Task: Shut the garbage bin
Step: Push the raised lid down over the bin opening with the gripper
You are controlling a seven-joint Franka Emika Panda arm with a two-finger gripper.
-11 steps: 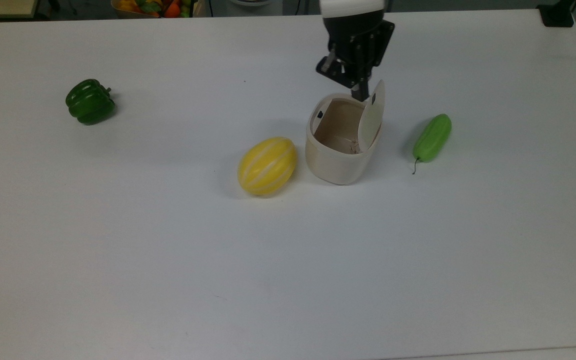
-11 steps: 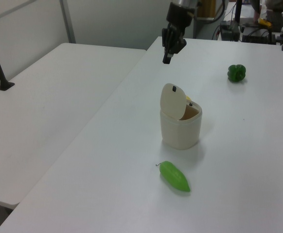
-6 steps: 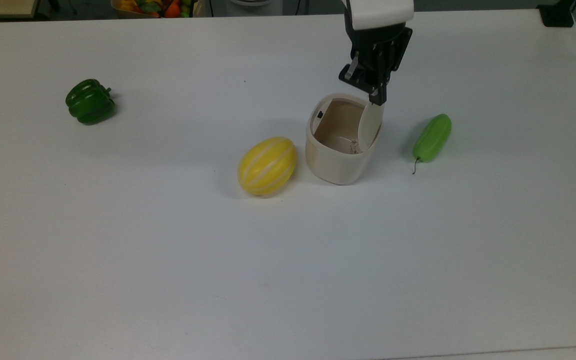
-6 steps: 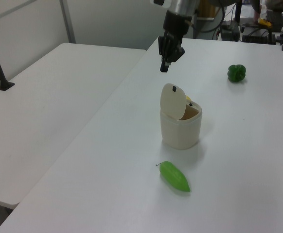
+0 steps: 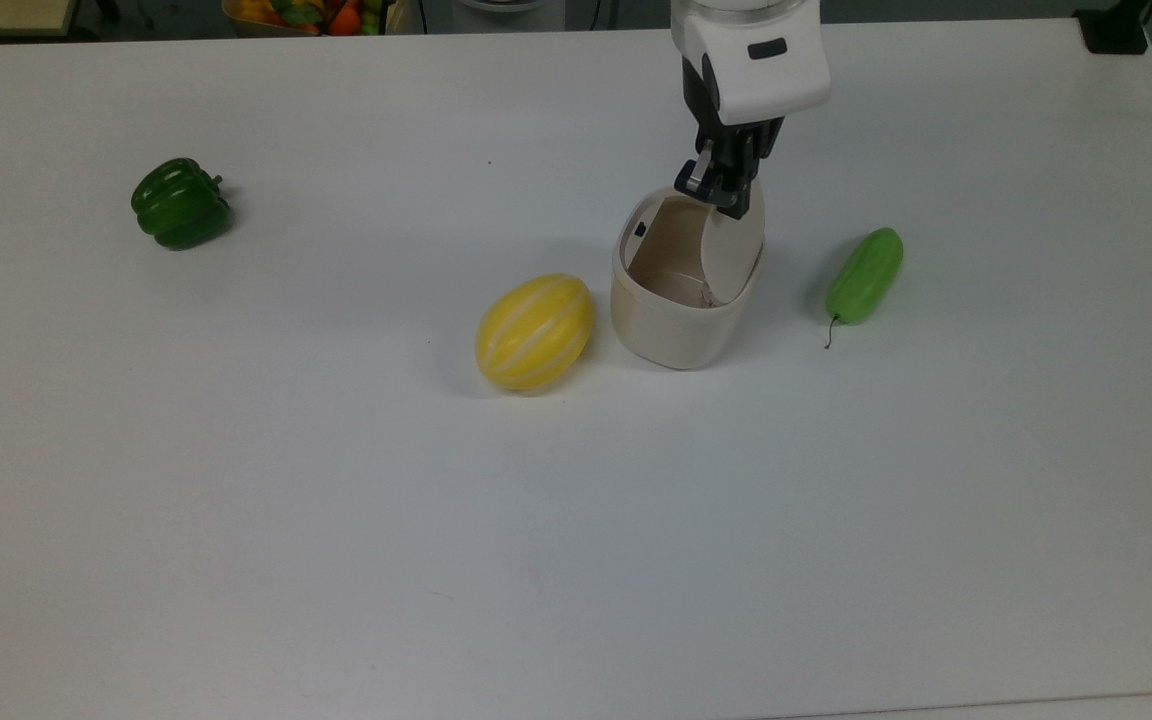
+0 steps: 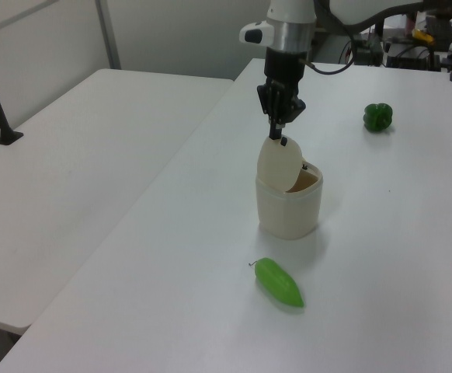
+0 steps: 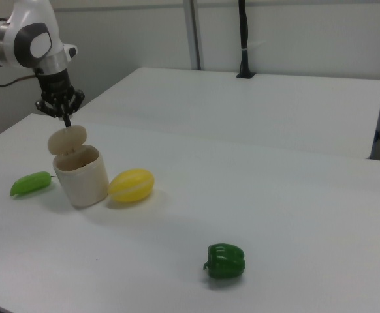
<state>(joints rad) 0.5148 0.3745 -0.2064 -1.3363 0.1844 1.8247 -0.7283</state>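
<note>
Lowered since a second ago, gripper meets the garbage bin lid.
Fingers pressed together, tips touching the half-raised lid's top edge.

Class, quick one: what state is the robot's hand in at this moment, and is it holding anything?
Hand: shut, holding nothing; its tip sits at the top edge of the raised lid of the cream-beige plastic garbage bin.
</note>
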